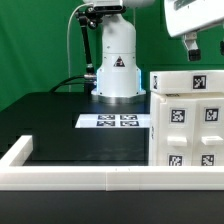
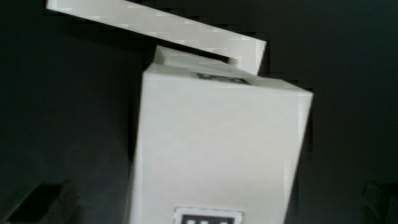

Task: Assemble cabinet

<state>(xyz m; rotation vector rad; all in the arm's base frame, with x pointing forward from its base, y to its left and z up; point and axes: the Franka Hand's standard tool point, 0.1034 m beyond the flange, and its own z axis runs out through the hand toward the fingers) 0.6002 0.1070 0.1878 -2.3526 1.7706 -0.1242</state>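
The cabinet (image 1: pixel 187 120) is a white boxy unit with several black-and-white tags, standing on the black table at the exterior view's right. In the wrist view it fills the middle as a tall white block (image 2: pixel 222 130) with one tag near its lower end. My gripper (image 1: pixel 191 48) hangs a little above the cabinet's top, not touching it. In the wrist view the gripper (image 2: pixel 205 205) is open and empty. Its dark fingertips (image 2: pixel 43 200) stand wide apart, one on either side of the block.
The marker board (image 1: pixel 118 121) lies flat in front of the robot base (image 1: pixel 116 62). A long low white border rail (image 1: pixel 90 180) runs along the table's front and turns back at the exterior view's left. A white angled strip (image 2: pixel 160 25) shows beyond the cabinet.
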